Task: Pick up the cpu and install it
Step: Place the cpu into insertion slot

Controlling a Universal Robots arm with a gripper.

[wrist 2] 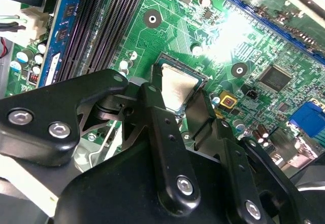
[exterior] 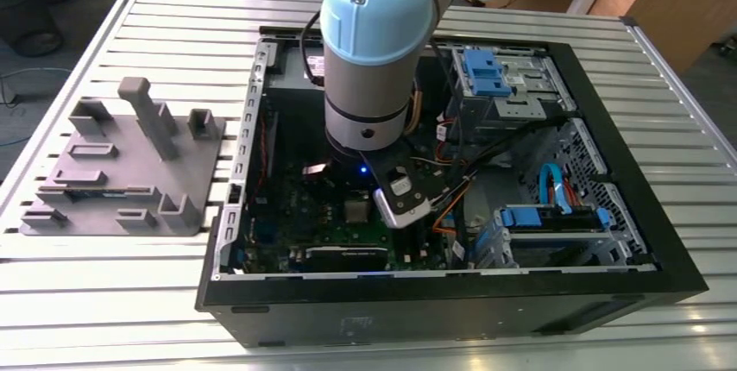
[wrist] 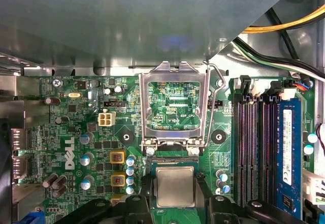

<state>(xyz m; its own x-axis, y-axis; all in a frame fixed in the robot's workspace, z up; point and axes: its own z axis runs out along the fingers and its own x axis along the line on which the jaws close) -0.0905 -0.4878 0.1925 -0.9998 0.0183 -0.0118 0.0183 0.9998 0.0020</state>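
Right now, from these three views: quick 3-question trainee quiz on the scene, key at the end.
1. Short answer: in the exterior view, on which side of the PC case does the grey tray lie?
2. Where is the cpu? A) on the grey tray B) held in the hand, low over the motherboard C) beside the grey tray, outside the PC case
3. True or false: the socket frame is folded shut over the cpu.

Key: 1. The exterior view's left. 2. B. 3. False; the socket frame stands open, and the motherboard shows through its hollow middle.
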